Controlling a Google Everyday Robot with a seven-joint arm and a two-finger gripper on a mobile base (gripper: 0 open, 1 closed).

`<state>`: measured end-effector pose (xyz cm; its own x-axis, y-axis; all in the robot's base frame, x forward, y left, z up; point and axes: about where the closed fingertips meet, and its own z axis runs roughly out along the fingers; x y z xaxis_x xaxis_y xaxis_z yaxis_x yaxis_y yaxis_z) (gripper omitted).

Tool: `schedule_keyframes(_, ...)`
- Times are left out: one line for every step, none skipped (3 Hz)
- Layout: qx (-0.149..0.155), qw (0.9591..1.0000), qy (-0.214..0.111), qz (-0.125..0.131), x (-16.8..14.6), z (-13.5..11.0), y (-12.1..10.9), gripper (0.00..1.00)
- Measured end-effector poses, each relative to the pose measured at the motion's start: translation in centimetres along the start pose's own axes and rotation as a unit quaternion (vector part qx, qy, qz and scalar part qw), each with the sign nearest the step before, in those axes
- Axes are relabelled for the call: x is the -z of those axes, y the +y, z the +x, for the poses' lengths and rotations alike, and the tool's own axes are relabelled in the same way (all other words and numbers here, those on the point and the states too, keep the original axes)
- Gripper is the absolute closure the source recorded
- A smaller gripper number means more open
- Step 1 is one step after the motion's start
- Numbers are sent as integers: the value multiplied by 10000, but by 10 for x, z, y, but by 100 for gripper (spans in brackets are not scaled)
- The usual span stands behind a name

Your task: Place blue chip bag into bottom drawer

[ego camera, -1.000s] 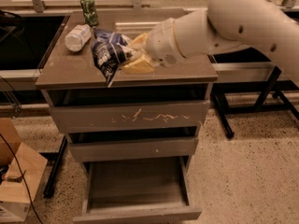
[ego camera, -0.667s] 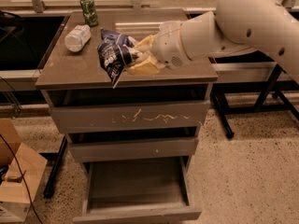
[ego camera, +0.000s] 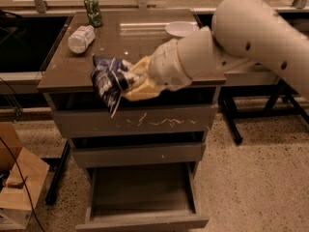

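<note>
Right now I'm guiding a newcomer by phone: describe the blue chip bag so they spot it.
Find the three-drawer cabinet with its bottom drawer open. At the top's front edge, the gripper holds the blue chip bag. It alone is crinkly dark-blue foil with white patches, unlike the white bottle, green can and white bowl behind.

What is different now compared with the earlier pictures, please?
The tool, still shut on the blue chip bag, carried it forward and lower, over the cabinet top's front edge. A white bowl came into view behind the arm. The can, the bottle and the open bottom drawer stayed put.
</note>
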<state>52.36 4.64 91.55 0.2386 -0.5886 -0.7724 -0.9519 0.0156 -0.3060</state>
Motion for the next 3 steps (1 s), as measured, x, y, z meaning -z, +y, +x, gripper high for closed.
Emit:
schedule_keyframes(-326, 9993, -82, -181, -13, 23, 44, 100)
schedule_keyframes(-780, 9962, -287, -275, -29, 58, 78, 100)
schedule_keyframes(-1400, 9892, -380, -199, -39, 105, 98, 100)
